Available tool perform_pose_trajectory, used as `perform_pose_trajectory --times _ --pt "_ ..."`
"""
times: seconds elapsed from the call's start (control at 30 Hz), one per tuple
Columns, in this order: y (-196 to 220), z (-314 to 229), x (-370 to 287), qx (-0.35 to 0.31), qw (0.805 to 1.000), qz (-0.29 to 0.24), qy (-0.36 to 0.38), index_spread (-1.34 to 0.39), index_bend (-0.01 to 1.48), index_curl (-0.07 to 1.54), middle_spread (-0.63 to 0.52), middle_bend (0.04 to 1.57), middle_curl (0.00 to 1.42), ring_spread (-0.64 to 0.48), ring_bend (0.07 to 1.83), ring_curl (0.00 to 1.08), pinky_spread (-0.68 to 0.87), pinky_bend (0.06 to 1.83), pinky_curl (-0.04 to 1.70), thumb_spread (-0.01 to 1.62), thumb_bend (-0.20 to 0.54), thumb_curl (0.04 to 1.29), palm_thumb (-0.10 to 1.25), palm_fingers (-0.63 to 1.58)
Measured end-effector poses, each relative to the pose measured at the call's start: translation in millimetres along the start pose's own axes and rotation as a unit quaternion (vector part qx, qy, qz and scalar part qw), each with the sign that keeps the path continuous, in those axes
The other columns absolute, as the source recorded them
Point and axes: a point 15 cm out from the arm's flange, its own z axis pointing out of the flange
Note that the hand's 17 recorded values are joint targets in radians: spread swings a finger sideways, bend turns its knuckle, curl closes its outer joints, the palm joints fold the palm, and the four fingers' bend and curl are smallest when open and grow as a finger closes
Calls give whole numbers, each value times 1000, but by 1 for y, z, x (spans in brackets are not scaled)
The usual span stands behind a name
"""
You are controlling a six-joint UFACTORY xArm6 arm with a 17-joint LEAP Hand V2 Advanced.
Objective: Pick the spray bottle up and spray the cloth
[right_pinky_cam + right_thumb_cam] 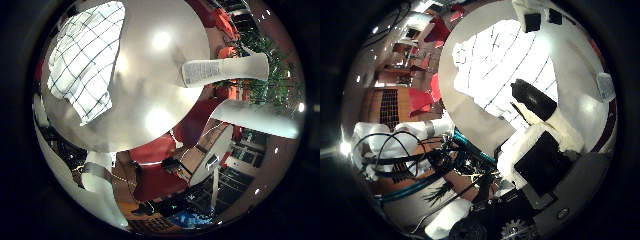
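Observation:
A white spray bottle [225, 68] with a printed label is on the round white table [150, 100], near its edge. I cannot tell if it stands or lies. A white cloth with dark checks [85, 55] lies spread on the table, away from the bottle. The right thumb side palm view shows the same cloth [505, 55] below my hand. My hand [545, 150] hovers above the table, its black and white fingers [533, 100] relaxed over the cloth's edge with nothing between them. The bottle shows small at the table's right edge in that view.
Red chairs [155, 165] stand on the floor beside the table, and more red chairs [420, 100] show past its far edge. Green plants [262, 45] stand behind the bottle. The arm's teal and white parts [430, 160] reach in beside the table.

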Motion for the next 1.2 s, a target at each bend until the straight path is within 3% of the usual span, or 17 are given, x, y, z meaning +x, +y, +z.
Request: perform_pose_trajectory --times 0.73,1.0,1.2 --pt "18 -69 83 118 988 97 -34 -394 195 486 -96 239 489 40 407 267 423 193 205 1255 -15 351 814 516" --pt "25 -88 103 185 970 140 -66 -387 188 469 -96 228 489 40 403 257 418 209 210 1265 -14 340 782 525" --pt "24 -97 118 255 945 173 -109 -374 181 451 -98 240 495 27 442 261 420 220 212 1270 -15 333 762 545"
